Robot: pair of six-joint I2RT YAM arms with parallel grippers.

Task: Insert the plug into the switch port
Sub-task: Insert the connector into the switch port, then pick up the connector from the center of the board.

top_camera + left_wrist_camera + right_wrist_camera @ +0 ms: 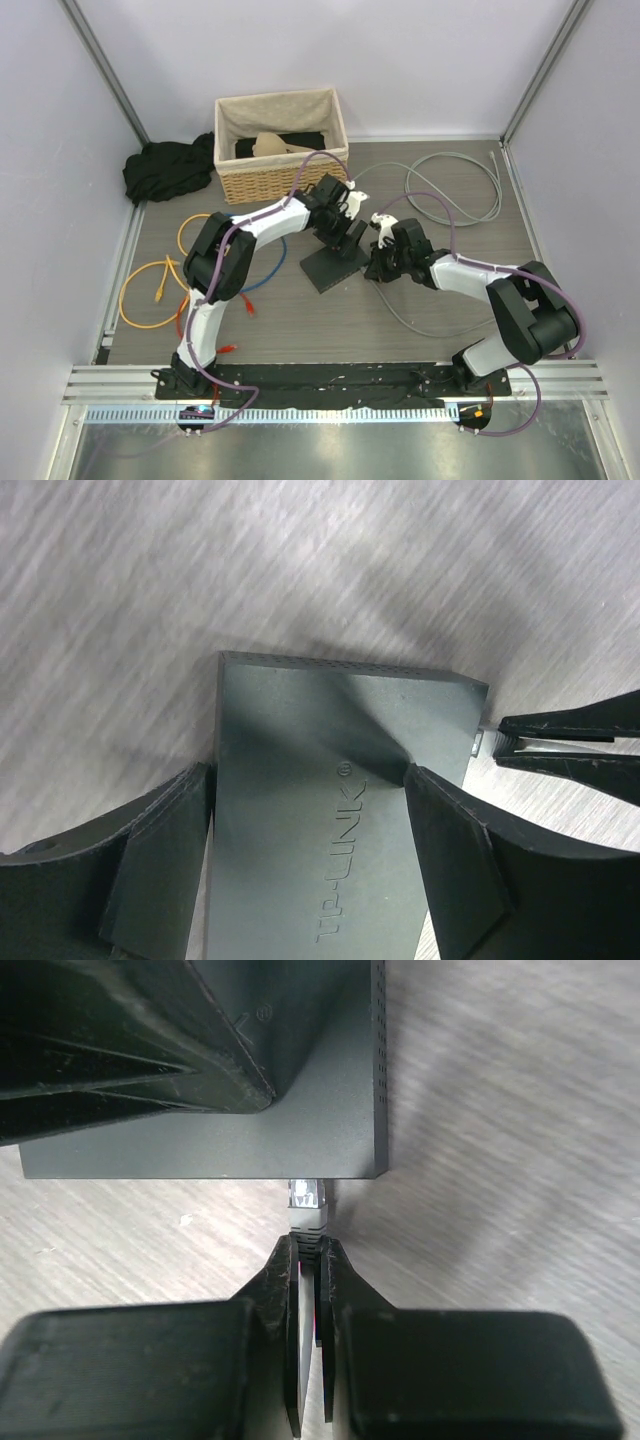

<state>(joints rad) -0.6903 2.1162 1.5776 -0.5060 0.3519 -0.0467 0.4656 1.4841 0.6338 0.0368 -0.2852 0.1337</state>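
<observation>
**Plug tip at switch edge**

TP-Link switch (pixel 335 265) lies mid-table, just near of the wicker basket (pixel 280 150); L gripper (pixel 305 780) is at it w/ jaws wide, one finger over its top, the other by a long side; can't tell if they squeeze it; R gripper (pixel 310 1252) is pinched tight on the clear plug (pixel 306 1198); plug tip meets the switch's edge by a corner; can't tell if it's seated in a port.

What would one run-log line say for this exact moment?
stage: insertion | left gripper: open, one finger over switch top, grip unclear | right gripper: shut on plug | plug: tip at switch edge, depth unclear
</observation>
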